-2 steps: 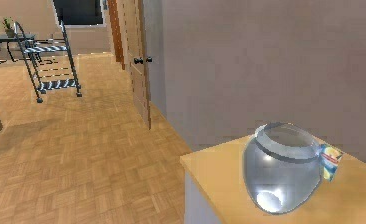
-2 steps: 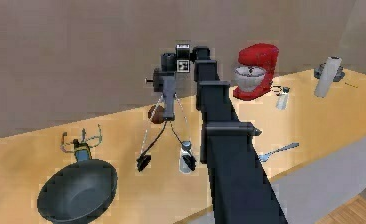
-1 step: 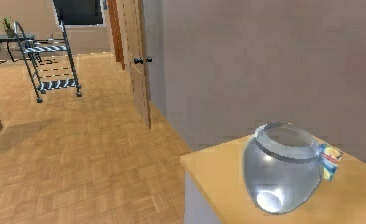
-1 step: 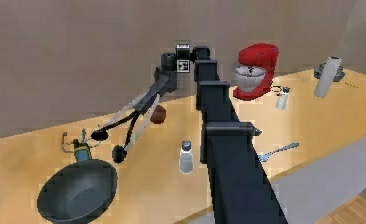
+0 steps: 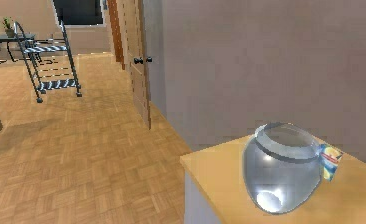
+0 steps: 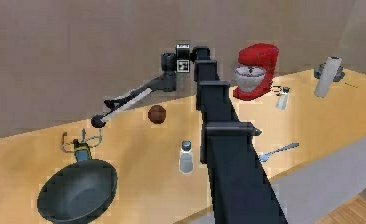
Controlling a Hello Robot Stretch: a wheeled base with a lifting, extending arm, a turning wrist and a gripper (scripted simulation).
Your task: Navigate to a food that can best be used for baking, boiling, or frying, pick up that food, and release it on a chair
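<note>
One round brown lump [image 6: 157,115] sits on the wooden surface [image 6: 126,160] in the arm side view, close to the back wall. Shape and colour fit a potato, so that's the food. Arm [image 6: 226,140] runs up from the bottom edge across the surface, jaws at its far end. Thin fingers [image 6: 131,97] slant down toward the view's left and pass just above the lump in the picture. Can't tell if they touch it. Can't tell whether the jaws are spread or pressed together, nor whether they hold anything.

Same surface:
- Red stand mixer [image 6: 253,70] against the wall, right of the arm, with a small shaker [image 6: 282,98] beside it.
- Pale cylinder [image 6: 329,76], tilted, further right.
- Dark-capped shaker [image 6: 187,157] just left of the arm, fork [image 6: 276,152] just right of it.
- Dark pan [image 6: 79,192] at lower left, small greenish item [image 6: 83,148] above it.

Forward view: glass bowl [image 5: 281,168] on the surface corner at lower right, small colourful container [image 5: 332,163] just behind it. Grey wall behind — wooden door [image 5: 139,60] to its left. Metal trolley [image 5: 53,65] stands on the wood floor [image 5: 81,150] at upper left.
</note>
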